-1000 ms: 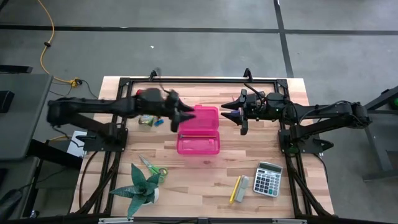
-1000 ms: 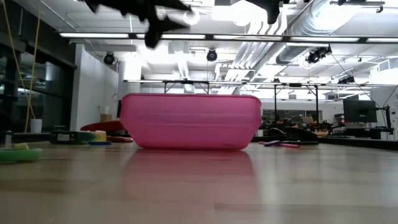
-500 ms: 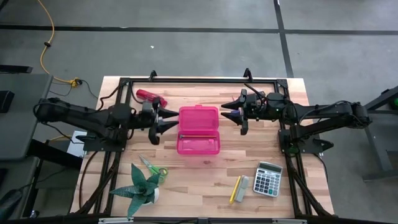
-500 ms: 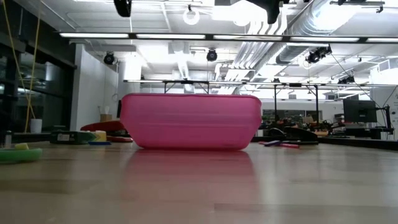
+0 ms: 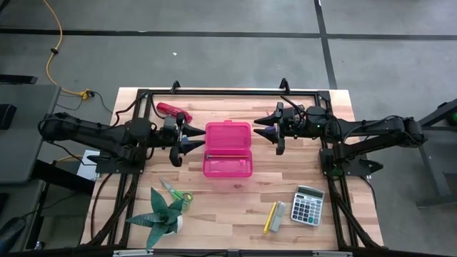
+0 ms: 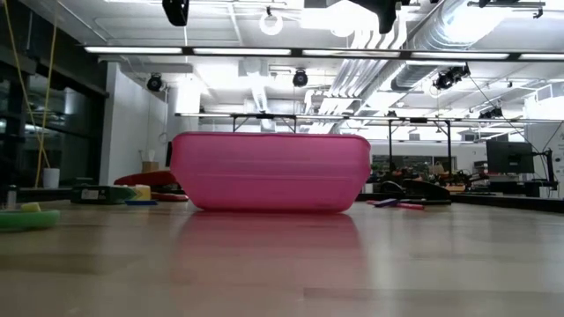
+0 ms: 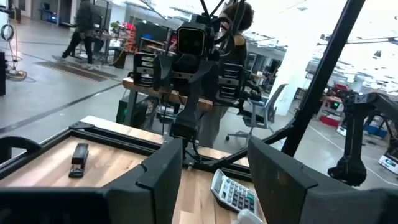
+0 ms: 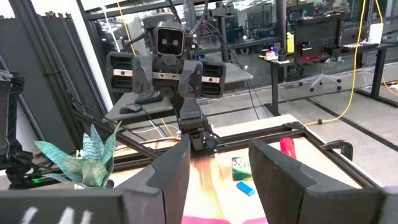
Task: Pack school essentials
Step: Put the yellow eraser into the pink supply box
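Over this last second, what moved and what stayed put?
The left gripper drew back from above the pink plastic hinged case to its left side, fingers open, holding nothing. The right gripper, the case and the grey calculator kept their places.

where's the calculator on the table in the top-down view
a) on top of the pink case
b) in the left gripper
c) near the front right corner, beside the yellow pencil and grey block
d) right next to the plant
c: the calculator lies near the front right corner, with the grey block and yellow pencil just beside it.
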Motion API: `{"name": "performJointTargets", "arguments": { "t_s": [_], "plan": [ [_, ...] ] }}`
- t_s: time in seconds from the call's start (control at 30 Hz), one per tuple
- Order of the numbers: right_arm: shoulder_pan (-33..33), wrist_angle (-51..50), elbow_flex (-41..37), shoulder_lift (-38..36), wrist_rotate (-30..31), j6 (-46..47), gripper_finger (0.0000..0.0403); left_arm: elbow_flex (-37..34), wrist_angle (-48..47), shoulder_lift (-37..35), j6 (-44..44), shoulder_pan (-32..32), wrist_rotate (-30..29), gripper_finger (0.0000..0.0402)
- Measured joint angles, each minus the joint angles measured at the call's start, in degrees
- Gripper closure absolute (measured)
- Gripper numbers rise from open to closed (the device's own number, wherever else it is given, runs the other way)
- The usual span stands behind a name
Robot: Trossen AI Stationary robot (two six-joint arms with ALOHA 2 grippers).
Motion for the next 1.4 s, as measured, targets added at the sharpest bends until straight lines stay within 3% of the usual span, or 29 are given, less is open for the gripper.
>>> {"name": "performJointTargets", "arguments": {
  "t_s": [0.27,0.5,0.73,0.83,1.0,1.07,1.4],
  "plan": [
    [0.0,0.0,0.0,0.0,0.0,0.0,0.0245,0.2,-3.6,0.0,-1.3,-0.3,0.0,0.0229],
    [0.0,-0.2,0.0,0.0,0.0,0.4,0.0245,6.6,-31.3,5.6,-5.2,-7.0,2.8,0.0229],
    [0.0,-0.4,0.0,0.0,0.0,0.4,0.0245,12.7,-54.0,18.1,-16.6,-12.3,3.2,0.0229],
    [0.0,-0.5,0.0,0.0,0.0,0.4,0.0245,14.2,-55.7,23.7,-25.8,-11.7,7.4,0.0229],
    [0.0,-0.8,0.0,0.0,0.0,0.4,0.0245,16.7,-55.8,31.4,-42.8,-9.7,22.3,0.0229],
    [0.0,-0.9,0.0,0.0,0.0,0.4,0.0245,17.5,-55.8,34.0,-46.3,-9.5,25.8,0.0229],
    [0.0,-1.9,0.0,0.0,0.0,0.4,0.0245,21.2,-55.6,43.7,-51.6,-14.5,24.7,0.0229]
  ]
}}
